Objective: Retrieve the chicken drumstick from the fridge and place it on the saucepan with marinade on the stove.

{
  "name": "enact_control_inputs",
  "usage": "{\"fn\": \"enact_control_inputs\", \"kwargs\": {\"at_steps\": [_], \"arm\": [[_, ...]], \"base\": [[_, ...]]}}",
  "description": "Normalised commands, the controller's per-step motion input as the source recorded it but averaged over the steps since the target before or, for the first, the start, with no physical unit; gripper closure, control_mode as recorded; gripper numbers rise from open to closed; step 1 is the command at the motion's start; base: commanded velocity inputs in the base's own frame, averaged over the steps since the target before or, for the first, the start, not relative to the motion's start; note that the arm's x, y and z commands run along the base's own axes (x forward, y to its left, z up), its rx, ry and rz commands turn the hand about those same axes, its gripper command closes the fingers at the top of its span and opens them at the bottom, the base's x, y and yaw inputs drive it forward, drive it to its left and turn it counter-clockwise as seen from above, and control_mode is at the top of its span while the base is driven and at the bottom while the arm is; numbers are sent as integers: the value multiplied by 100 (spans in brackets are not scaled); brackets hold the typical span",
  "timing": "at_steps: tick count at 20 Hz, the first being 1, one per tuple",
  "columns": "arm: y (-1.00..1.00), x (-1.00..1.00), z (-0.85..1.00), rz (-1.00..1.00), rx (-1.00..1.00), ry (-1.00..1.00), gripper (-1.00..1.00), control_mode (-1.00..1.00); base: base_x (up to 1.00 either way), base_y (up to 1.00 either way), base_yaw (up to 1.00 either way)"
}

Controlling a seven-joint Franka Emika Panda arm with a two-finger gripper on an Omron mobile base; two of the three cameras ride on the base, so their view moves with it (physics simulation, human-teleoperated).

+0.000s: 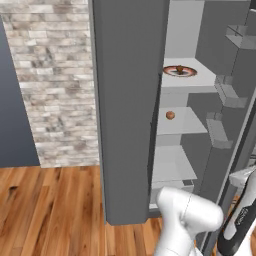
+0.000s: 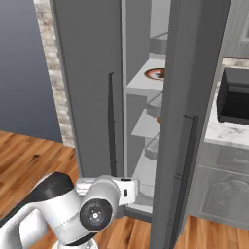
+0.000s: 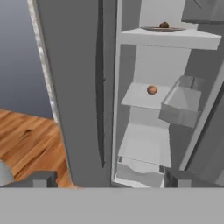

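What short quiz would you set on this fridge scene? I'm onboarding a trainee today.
1. True or false: both doors of the fridge are shut.
2. The plate sits: A) on the wooden floor; B) on a shelf above the small brown lump; C) on the lowest shelf.
3. Fill in: the gripper faces the shelves with its jaws ___.

Key: 1 false, one door stands open; 2 B; 3 open.
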Motion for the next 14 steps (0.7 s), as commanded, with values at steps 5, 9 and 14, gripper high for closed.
{"fn": "enact_control_inputs", "kwargs": {"at_steps": [5,9,14], "arm": [[100,19,5,-30,0,0,-100,-100],[98,31,7,-25,0,0,-100,-100],[81,42,0,-21,0,0,-100,-100]], "base": [[0,0,0],[0,0,0],[0,0,0]]}}
